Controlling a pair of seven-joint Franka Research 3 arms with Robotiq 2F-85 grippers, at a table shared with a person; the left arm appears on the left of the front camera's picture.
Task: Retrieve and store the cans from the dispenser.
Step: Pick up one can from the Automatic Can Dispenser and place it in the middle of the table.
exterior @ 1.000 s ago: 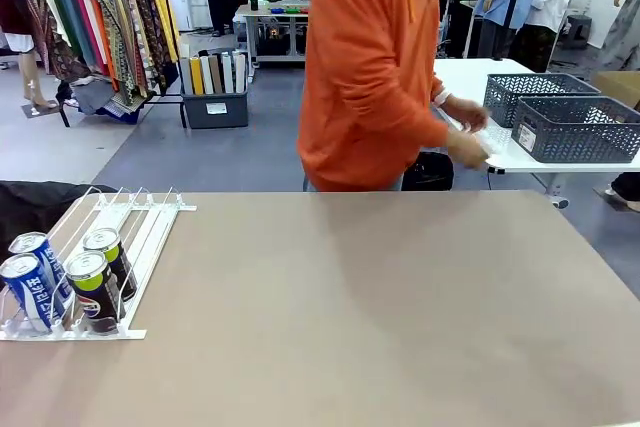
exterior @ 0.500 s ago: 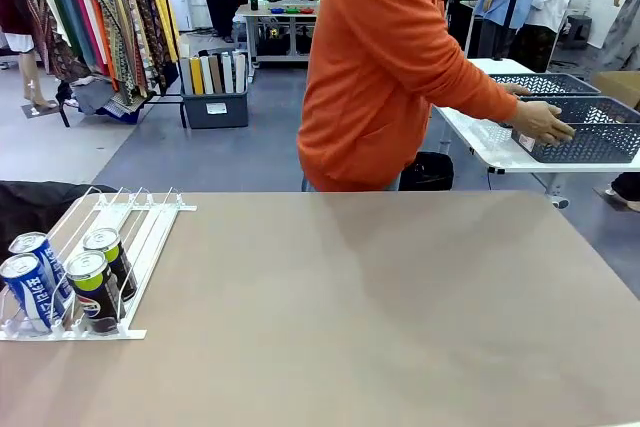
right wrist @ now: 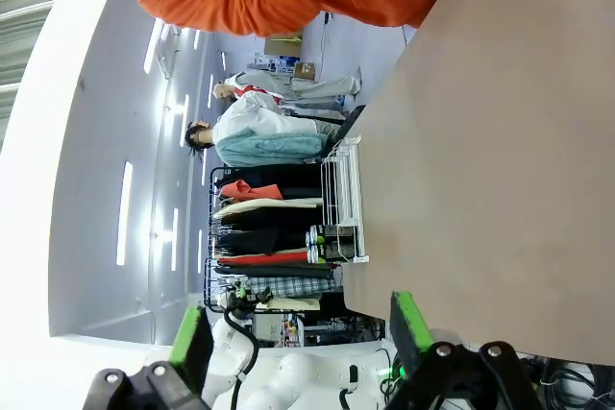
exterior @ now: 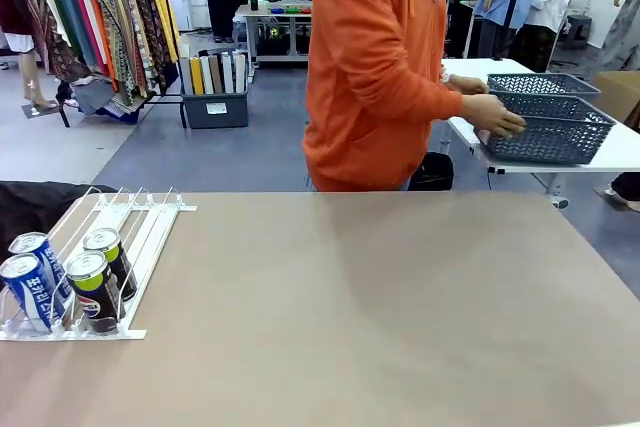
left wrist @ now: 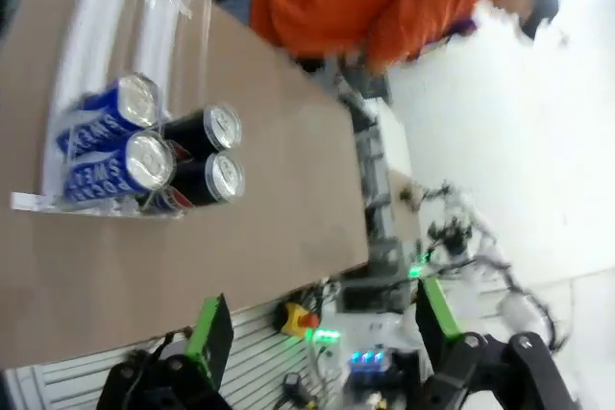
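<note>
so far nothing is stored: at the table's [exterior: 380, 297] left, all four cans [exterior: 65, 282] sit in the dispenser [exterior: 130, 237], bunched at its near, low end, two blue beside two dark. they stand on end, long axis about vertical, silver tops up, perhaps leaning slightly. the left gripper [left wrist: 322, 319] hangs wide and empty, well apart from them; the right gripper [right wrist: 300, 333] gapes empty too. far right, the person's hand [exterior: 497, 115] grips a basket [exterior: 560, 137].
</note>
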